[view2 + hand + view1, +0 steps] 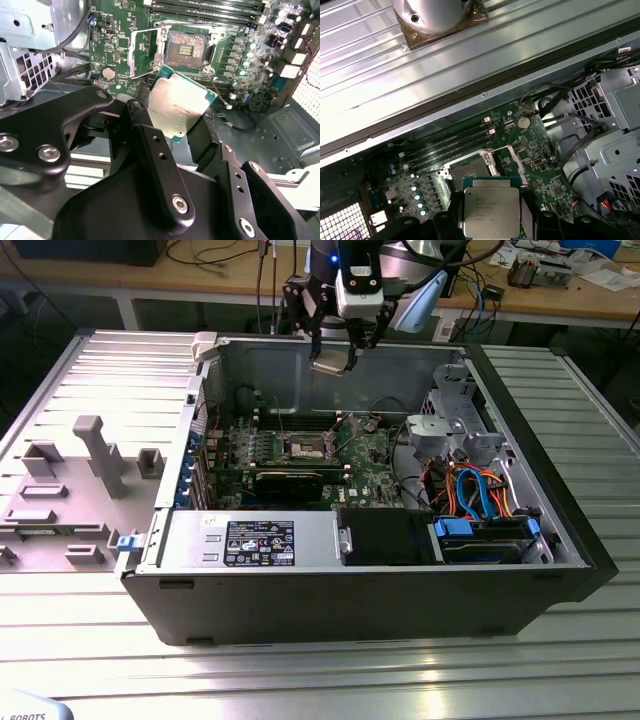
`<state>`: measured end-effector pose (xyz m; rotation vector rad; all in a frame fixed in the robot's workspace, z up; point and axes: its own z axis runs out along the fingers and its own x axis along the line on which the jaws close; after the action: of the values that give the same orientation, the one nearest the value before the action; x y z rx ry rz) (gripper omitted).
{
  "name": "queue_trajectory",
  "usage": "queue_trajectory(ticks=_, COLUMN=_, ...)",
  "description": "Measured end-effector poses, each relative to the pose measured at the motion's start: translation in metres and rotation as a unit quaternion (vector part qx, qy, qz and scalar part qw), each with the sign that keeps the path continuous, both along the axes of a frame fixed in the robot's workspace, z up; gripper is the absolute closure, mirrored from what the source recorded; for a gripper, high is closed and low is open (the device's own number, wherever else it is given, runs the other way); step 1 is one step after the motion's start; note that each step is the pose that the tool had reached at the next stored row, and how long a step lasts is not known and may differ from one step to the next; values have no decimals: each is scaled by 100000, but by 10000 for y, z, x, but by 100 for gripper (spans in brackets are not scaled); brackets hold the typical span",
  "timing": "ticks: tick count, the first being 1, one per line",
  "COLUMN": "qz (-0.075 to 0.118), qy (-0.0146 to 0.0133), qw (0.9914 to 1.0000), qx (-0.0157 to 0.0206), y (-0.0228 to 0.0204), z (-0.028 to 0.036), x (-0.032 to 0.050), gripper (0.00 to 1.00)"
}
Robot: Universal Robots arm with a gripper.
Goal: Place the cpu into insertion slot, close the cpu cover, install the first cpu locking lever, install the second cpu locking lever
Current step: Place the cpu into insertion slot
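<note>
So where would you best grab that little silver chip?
By two opposite edges, coming from above its flat metal top. The cpu is a thin square, so only its sides give purchase; the pincer clamps it that way now.

A wide silver metal table with long grooves (300,670) lies flat under everything. Bright light shines off it near its front edge. Behind its far edge stands a long pale wooden workbench (590,302), with dark cables (215,252) lying on top.
</note>
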<state>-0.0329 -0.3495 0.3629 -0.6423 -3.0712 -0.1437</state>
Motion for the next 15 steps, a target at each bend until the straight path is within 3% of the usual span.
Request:
queue_trajectory(ticks=4, qz=-2118, qy=3, qw=99978, qx=-6, y=0, z=0, x=0, gripper=46)
queue_trajectory(ticks=15, qz=-2140, qy=3, qw=99977, qx=-3, y=0, z=0, x=0, gripper=46)
